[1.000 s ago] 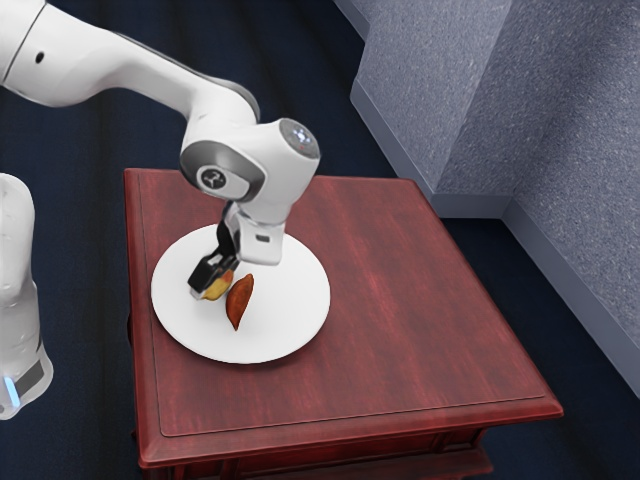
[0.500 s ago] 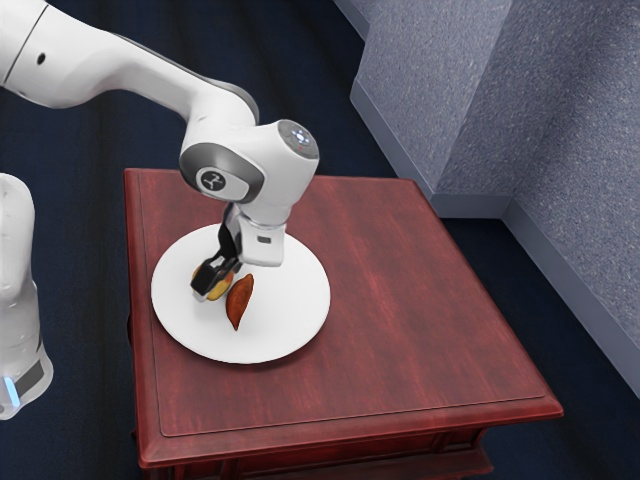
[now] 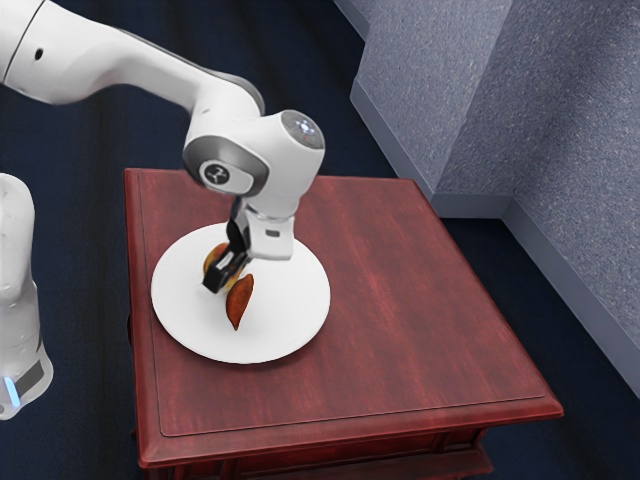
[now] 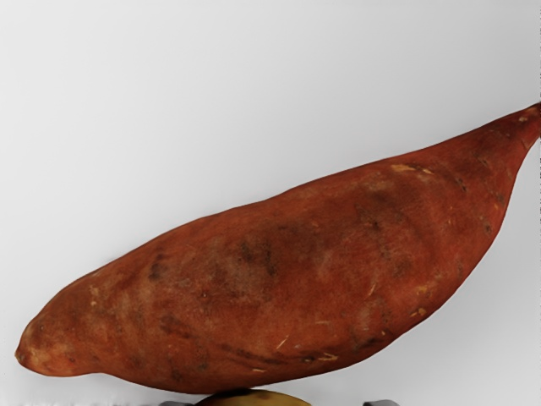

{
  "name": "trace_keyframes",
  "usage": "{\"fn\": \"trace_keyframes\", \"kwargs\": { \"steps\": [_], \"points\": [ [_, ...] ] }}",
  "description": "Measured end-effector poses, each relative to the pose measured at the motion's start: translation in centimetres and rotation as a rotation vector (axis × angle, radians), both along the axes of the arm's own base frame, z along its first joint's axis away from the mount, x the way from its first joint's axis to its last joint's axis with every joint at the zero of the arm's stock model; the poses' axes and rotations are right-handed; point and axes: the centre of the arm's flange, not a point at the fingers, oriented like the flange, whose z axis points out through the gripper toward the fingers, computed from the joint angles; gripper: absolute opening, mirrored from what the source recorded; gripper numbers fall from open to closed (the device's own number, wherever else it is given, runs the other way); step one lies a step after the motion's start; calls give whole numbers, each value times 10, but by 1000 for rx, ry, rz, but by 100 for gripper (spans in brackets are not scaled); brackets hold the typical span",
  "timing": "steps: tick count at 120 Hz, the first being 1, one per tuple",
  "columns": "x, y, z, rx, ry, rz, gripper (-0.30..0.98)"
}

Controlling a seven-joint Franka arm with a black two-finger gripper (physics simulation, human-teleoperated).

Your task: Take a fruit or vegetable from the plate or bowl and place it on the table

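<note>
My gripper (image 3: 224, 274) is low over the white plate (image 3: 290, 325), shut on a yellow and reddish fruit (image 3: 214, 257). The near finger hides part of the fruit; whether the fruit still touches the plate is hard to tell. Beside it lies a reddish-brown sweet potato (image 3: 239, 302), flat on the plate. In the wrist view the sweet potato (image 4: 270, 279) stretches across in front of the hand, and the top of the yellow fruit (image 4: 255, 398) peeks up between the tips of my gripper (image 4: 280, 403).
The plate sits near one edge of the dark red wooden table (image 3: 400, 300), whose surface extends toward the exterior view's right. A white robot part (image 3: 18, 290) stands beside the table at the exterior view's left. A grey wall (image 3: 560, 160) rises behind.
My hand has moved slightly up and to the exterior view's right. The yellow fruit has shifted the same way with it, after the fingers drew in around it. The sweet potato has stayed in place.
</note>
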Motion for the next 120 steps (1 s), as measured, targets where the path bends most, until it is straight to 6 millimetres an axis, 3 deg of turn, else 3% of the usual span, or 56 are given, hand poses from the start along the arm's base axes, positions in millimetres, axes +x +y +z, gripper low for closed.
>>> {"fn": "trace_keyframes", "kwargs": {
  "steps": [18,34,60,78,98,120],
  "points": [
    [9,8,21,-14,-31,22,21],
    [29,21,43,-38,-61,54,20],
    [78,17,70,-55,-105,52,21],
    [116,27,94,-56,-159,71,21],
    [162,26,98,-61,-180,74,21],
    [204,24,79,-74,-177,77,20]
  ]
}}
